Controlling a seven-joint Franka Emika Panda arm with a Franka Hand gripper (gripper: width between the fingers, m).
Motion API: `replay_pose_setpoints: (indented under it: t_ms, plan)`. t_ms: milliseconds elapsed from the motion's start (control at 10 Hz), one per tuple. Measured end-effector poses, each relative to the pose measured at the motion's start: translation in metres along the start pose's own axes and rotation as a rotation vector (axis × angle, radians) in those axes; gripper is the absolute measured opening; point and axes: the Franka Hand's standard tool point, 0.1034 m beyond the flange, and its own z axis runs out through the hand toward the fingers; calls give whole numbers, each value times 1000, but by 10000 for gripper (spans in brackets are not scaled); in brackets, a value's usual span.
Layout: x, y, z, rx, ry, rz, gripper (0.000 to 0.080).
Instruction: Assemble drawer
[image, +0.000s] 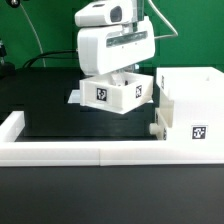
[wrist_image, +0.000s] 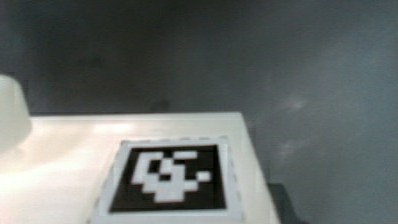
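In the exterior view the white casing (image: 190, 105) of the drawer stands at the right with a square tag on its front. A small open-top white tray (image: 121, 91) with tags on two sides hangs tilted just above the black mat, left of the casing. My gripper (image: 112, 77) reaches down into the tray from above and is shut on its wall; the fingertips are hidden. In the wrist view a white face of the tray (wrist_image: 71, 150) with a black-and-white tag (wrist_image: 169, 178) fills the near part; no fingers show. A second tray sits in the casing's lower slot.
A long low white border rail (image: 90, 152) runs along the front and up the exterior view's left side (image: 12, 125). A flat white sheet edge (image: 72, 97) lies under the tray's left side. A white object edge (wrist_image: 9, 110) shows in the wrist view.
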Motion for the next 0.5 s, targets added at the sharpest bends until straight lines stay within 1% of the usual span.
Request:
replay_pose_setpoints:
  t_ms: [100, 200, 500]
  plan:
    - [1, 4, 0, 4, -6, -92, 42]
    - [0, 7, 0, 2, -9, -166, 42]
    - [-2, 6, 1, 6, -11, -325, 42]
